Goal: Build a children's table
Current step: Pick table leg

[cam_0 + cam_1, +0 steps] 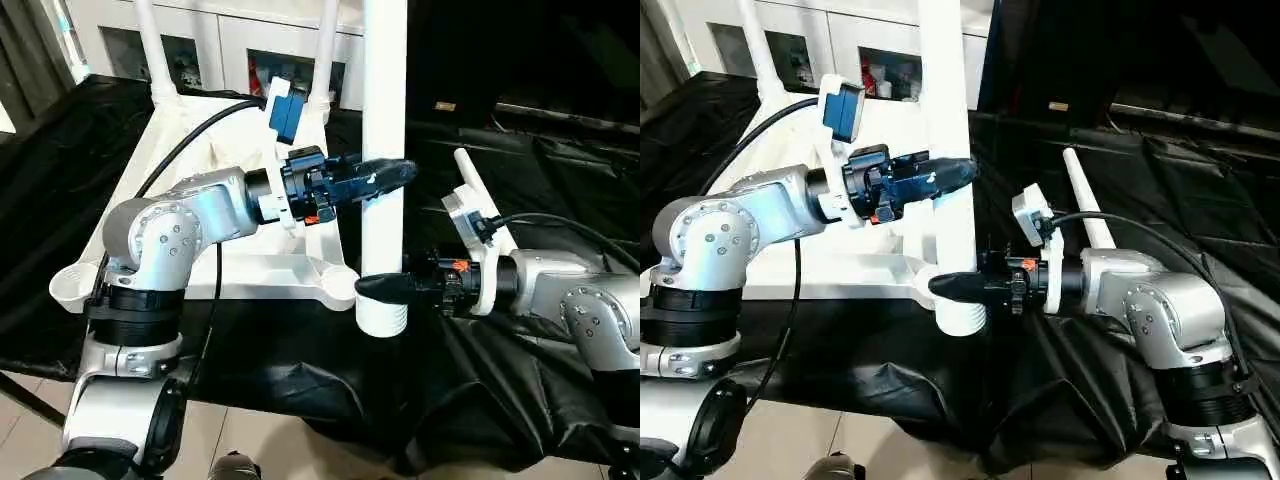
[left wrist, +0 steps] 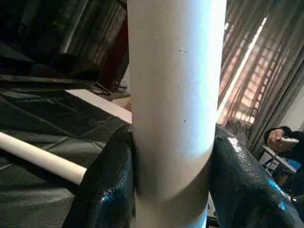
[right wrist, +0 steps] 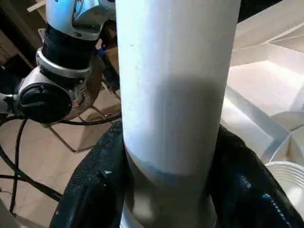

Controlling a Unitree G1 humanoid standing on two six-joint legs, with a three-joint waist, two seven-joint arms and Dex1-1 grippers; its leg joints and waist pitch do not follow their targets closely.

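Observation:
The children's table top (image 1: pixel 235 268) lies upside down on black cloth, ribbed side up. Two white legs (image 1: pixel 150 45) (image 1: pixel 327 50) stand in its far corner sockets. A third leg (image 1: pixel 384 100) is upright, its threaded end (image 1: pixel 383 318) just right of the near right socket (image 1: pixel 340 285). My left gripper (image 1: pixel 385 172) is shut on this leg at mid height, with its fingers (image 2: pixel 107 185) pressing both sides. Lower down, my right gripper (image 1: pixel 380 288) is shut on the same leg, its fingers (image 3: pixel 95 190) hugging the tube. A further leg (image 1: pixel 1085 200) lies loose on the cloth to the right.
Behind the table top stands a white cabinet (image 1: pixel 230 40) with glass doors. The near left socket (image 1: pixel 72 285) is open. Black cloth (image 1: pixel 560 180) covers the work surface, whose front edge drops to a tiled floor (image 1: pixel 290 440). A person's hand (image 2: pixel 280 140) shows far off.

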